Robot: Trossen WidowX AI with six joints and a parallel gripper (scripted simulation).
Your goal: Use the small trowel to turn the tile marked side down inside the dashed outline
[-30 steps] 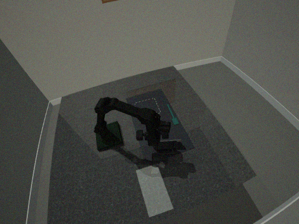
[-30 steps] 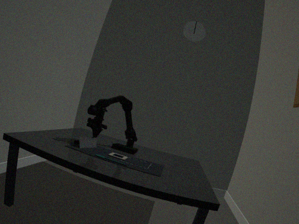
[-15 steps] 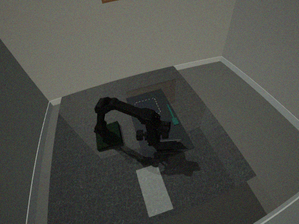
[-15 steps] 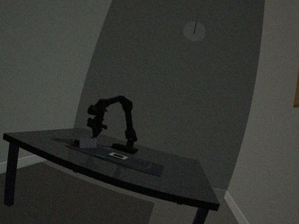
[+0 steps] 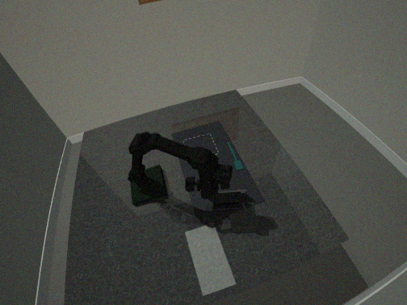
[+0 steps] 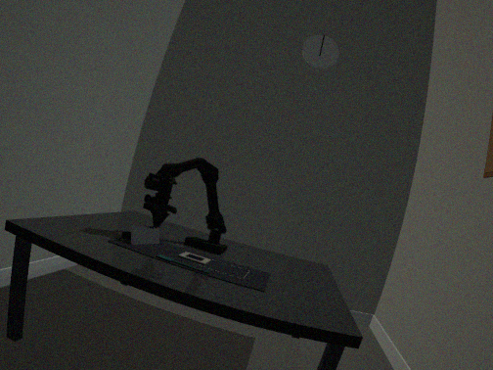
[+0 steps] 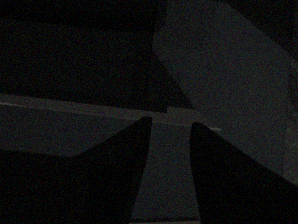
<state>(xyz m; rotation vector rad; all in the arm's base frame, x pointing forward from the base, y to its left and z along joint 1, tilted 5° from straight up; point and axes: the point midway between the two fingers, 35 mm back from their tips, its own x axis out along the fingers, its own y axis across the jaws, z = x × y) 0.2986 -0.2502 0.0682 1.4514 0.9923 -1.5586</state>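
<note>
The black parallel-jaw gripper [image 5: 210, 196] [image 6: 156, 225] [image 7: 171, 127] is partly open, empty. From it, in the top view, the slim teal trowel [image 5: 233, 154] lies toward one o'clock; in the exterior view, the pale rectangular tile with a dark centre [image 6: 184, 254] lies toward four o'clock.

A dark grey table [image 5: 121, 258] [image 6: 303, 299] spans the centre of the exterior frame. On it lies a dark mat [image 5: 246, 181] [image 6: 254, 281], right of centre in the top view, and a pale rectangle [image 5: 210, 260] shows lower centre there; a green base plate [image 5: 161, 174] sits left of centre.
</note>
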